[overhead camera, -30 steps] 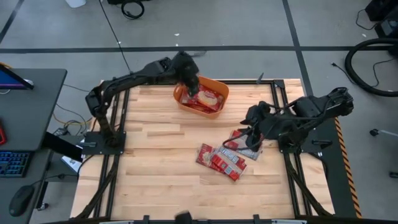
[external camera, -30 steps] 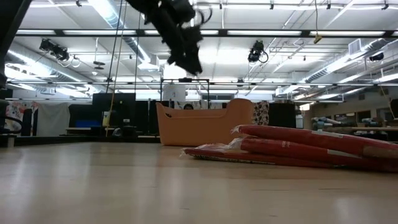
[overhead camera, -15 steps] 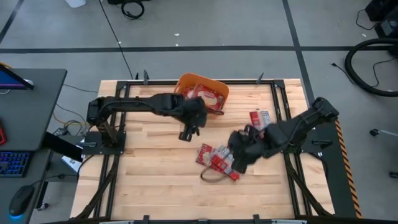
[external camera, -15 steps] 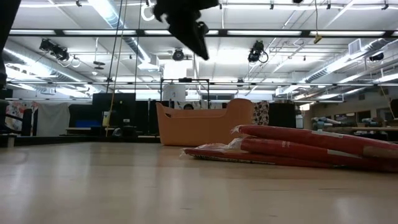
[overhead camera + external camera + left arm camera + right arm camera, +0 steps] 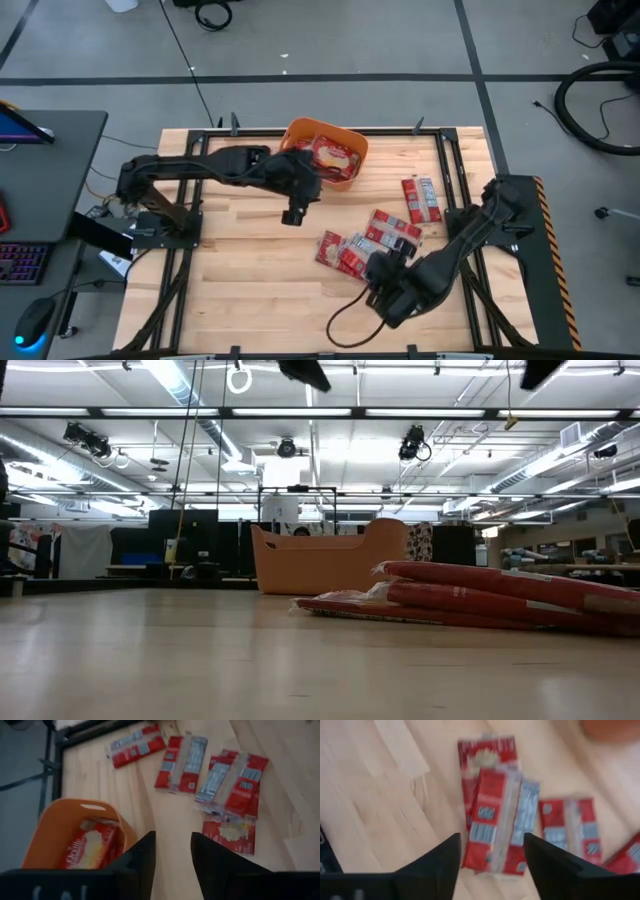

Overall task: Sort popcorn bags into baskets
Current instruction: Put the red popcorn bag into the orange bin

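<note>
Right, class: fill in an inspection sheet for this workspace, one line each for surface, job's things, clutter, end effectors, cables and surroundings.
Surface: wooden table, pale planks inside a dark frame.
Job's things: orange tub at the far edge with at least one popcorn bag inside; a cluster of bags mid-table, some overlapping; one bag lying apart nearer the right arm's side.
Clutter: nothing seen on the table.
End effectors: left end effector open and empty, above bare wood beside the tub; right end effector open and empty, over the cluster.
Cables: one loops off the right arm over the table's near part.
Surroundings: a desk with a keyboard to the left; grey floor.
</note>
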